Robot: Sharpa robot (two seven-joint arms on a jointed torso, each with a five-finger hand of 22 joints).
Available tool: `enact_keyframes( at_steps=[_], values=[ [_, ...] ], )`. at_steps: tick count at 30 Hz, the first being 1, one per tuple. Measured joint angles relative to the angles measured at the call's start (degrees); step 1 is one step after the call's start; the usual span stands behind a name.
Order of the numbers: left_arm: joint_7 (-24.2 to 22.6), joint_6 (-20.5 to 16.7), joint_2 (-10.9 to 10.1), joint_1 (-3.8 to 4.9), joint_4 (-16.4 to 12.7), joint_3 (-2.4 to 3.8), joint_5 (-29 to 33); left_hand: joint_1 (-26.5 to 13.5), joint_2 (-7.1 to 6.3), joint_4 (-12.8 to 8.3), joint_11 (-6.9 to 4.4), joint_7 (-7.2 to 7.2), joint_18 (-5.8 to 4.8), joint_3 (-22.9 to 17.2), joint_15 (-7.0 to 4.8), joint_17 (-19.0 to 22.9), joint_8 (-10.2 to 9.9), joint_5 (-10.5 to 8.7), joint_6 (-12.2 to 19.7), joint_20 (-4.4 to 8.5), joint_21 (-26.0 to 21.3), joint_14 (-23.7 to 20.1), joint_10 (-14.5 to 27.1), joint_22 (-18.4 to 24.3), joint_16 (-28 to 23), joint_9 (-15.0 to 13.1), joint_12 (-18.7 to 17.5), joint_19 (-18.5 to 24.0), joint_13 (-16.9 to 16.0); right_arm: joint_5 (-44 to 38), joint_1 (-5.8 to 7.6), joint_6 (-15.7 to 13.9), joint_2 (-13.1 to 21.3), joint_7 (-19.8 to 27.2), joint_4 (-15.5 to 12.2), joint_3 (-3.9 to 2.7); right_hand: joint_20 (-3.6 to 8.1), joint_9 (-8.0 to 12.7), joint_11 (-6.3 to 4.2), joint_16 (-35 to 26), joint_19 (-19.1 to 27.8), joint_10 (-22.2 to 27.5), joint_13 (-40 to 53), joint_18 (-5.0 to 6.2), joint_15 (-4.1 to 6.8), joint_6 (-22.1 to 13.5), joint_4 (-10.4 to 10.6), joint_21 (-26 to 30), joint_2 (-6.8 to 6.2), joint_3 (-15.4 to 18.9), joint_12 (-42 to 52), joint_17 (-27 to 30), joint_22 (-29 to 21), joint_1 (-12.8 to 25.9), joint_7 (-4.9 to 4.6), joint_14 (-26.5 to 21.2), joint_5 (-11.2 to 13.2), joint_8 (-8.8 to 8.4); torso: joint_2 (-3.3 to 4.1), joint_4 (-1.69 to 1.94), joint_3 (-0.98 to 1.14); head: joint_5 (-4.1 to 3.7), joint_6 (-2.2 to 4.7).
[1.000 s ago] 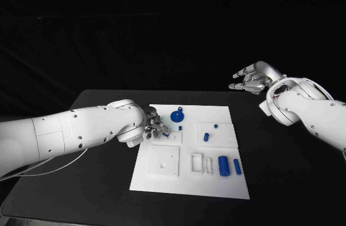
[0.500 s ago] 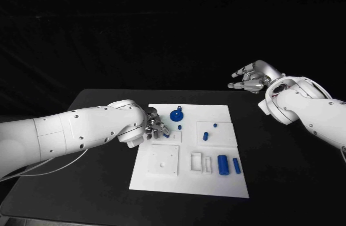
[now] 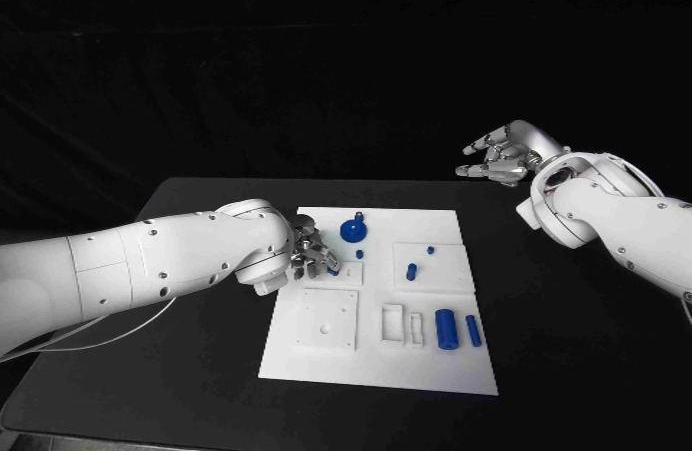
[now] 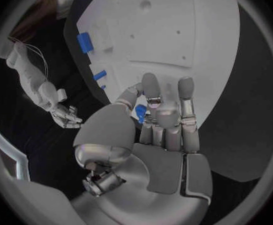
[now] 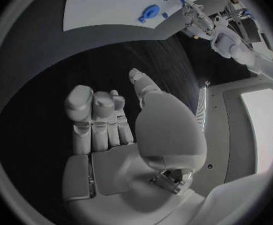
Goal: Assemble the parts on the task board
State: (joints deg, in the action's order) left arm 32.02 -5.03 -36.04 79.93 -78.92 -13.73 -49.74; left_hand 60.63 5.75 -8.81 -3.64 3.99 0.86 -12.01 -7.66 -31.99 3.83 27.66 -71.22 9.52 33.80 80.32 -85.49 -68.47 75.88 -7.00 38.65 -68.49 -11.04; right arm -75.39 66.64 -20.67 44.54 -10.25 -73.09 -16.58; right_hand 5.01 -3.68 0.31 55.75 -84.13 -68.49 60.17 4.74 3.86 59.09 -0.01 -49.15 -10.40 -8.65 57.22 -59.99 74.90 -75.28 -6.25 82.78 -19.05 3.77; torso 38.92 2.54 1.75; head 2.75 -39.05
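Task board (image 3: 378, 371) left edge under left hand (image 3: 313, 252).

The left hand (image 3: 313, 253) hovers over the far-left part of the white task board (image 3: 378, 371), fingers bunched over a small blue part (image 3: 333, 267). A blue disc-shaped part (image 3: 353, 233) stands just beyond it. The right hand (image 3: 500, 157) hangs above the table (image 3: 570, 371), well apart from the board, fingers loosely apart.

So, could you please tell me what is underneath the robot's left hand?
The left hand pinches a small blue part over the white task board. Its fingers cover the board directly beneath, so I cannot tell which recess lies there.
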Motion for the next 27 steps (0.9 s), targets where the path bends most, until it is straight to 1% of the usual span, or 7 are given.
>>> enact_keyframes(
  at_steps=[11,13,17,20,24,25,27],
  values=[
    [0.04,0.36,-0.06,0.02,-0.01,0.03,-0.01,0.01,-0.01,0.16,0.00,0.00,0.00,0.17,0.08,-0.06,-0.11,-0.21,0.00,-0.31,-0.53,-0.08,0.00,-0.78,0.00,-0.13,0.23,-0.31,0.00,0.02,0.00,0.24,-0.15,0.02,0.16,0.00,0.00,0.00,0.00,0.00,0.00,0.00,-0.06,0.00,0.00,0.00,0.00,0.00,0.25,0.00,0.00,0.00,0.00,0.25,0.00,0.00,-0.26,0.00,0.00,-0.01,0.03,0.02,-0.10],
    [0.07,0.54,-0.09,0.02,-0.03,0.03,-0.02,0.00,0.00,0.16,0.00,0.00,0.00,0.17,0.09,-0.25,-0.18,-0.22,0.00,-0.29,-0.96,-0.09,0.00,-1.20,0.21,-1.78,0.28,-0.33,0.00,0.03,0.00,0.27,-0.16,0.02,0.18,0.00,0.00,0.00,0.00,0.00,0.00,0.00,-0.06,0.00,0.00,0.00,0.00,0.00,0.25,0.00,0.00,0.00,0.00,0.25,0.00,0.00,-0.26,0.00,0.00,-0.01,0.03,0.05,-0.14],
    [0.15,0.99,-0.09,0.05,-0.02,0.05,-0.03,-0.11,0.12,0.31,0.00,0.00,0.00,0.32,0.09,-0.42,-0.17,-0.36,0.00,-0.09,-1.33,-0.09,0.00,-1.56,0.40,-2.50,0.28,-0.53,-0.01,0.04,0.00,0.32,-0.16,0.02,0.20,0.00,0.00,0.00,0.00,0.00,0.00,0.00,-0.06,0.00,0.00,0.00,0.00,0.22,0.24,0.00,0.00,0.00,0.00,0.24,0.00,0.00,-0.26,0.00,0.00,-0.01,0.03,0.11,-0.18],
    [0.24,1.51,-0.05,0.06,0.01,0.06,-0.04,-0.58,0.58,0.92,0.00,0.00,0.00,0.36,0.09,-0.64,0.11,-0.52,0.00,-0.30,-1.40,-0.09,0.00,-1.79,0.40,-5.00,0.40,-0.73,-0.09,0.04,0.00,0.35,-0.18,0.02,0.23,0.00,0.00,0.00,0.00,0.00,0.00,0.00,-0.06,0.00,0.00,0.00,0.00,0.22,0.24,0.00,0.00,0.00,0.00,0.24,0.00,0.00,-0.50,0.00,0.01,-0.02,0.03,0.14,-0.19],
    [0.37,2.24,0.04,0.05,0.04,0.06,-0.05,-0.91,0.91,1.27,0.00,0.00,0.00,0.46,0.10,-0.94,0.12,-0.89,0.00,-0.30,-1.65,-0.10,0.00,-2.01,0.40,-10.86,0.62,-0.73,-0.19,0.05,0.00,0.39,-0.30,0.02,0.36,0.00,0.00,0.00,0.00,0.00,0.00,0.00,-0.07,0.00,0.00,0.00,-0.10,0.22,0.24,-0.10,0.00,0.00,0.00,0.24,0.00,0.00,-0.55,0.00,0.01,-0.02,0.02,0.17,-0.24],
    [0.41,2.42,0.06,0.04,0.04,0.05,-0.05,-0.91,0.91,1.35,0.00,0.00,0.00,0.54,0.10,-1.03,0.12,-1.10,0.00,-0.30,-1.83,-0.11,0.00,-2.09,0.49,-13.38,0.62,-0.73,-0.22,0.05,0.00,0.40,-0.34,0.02,0.39,0.00,0.00,0.00,0.00,0.00,0.00,0.00,-0.11,0.00,0.00,0.00,-0.16,0.22,0.24,-0.16,0.00,0.00,0.00,0.24,0.00,0.00,-0.55,0.00,0.01,-0.02,0.02,0.17,-0.26],
    [0.46,2.79,0.12,0.01,0.04,0.03,-0.05,-1.00,1.00,1.45,0.00,0.00,0.00,0.64,0.11,-1.09,0.12,-1.28,0.00,-0.30,-2.00,-0.11,0.00,-2.24,0.63,-16.44,0.62,-0.73,-0.28,0.05,0.00,0.43,-0.43,0.02,0.45,0.00,0.00,0.00,0.00,0.00,0.00,0.00,-0.11,0.00,0.00,0.00,-0.16,0.22,0.24,-0.16,0.00,0.00,0.01,0.24,0.00,0.00,-0.55,0.00,0.02,-0.02,0.02,0.20,-0.30]
  ],
)
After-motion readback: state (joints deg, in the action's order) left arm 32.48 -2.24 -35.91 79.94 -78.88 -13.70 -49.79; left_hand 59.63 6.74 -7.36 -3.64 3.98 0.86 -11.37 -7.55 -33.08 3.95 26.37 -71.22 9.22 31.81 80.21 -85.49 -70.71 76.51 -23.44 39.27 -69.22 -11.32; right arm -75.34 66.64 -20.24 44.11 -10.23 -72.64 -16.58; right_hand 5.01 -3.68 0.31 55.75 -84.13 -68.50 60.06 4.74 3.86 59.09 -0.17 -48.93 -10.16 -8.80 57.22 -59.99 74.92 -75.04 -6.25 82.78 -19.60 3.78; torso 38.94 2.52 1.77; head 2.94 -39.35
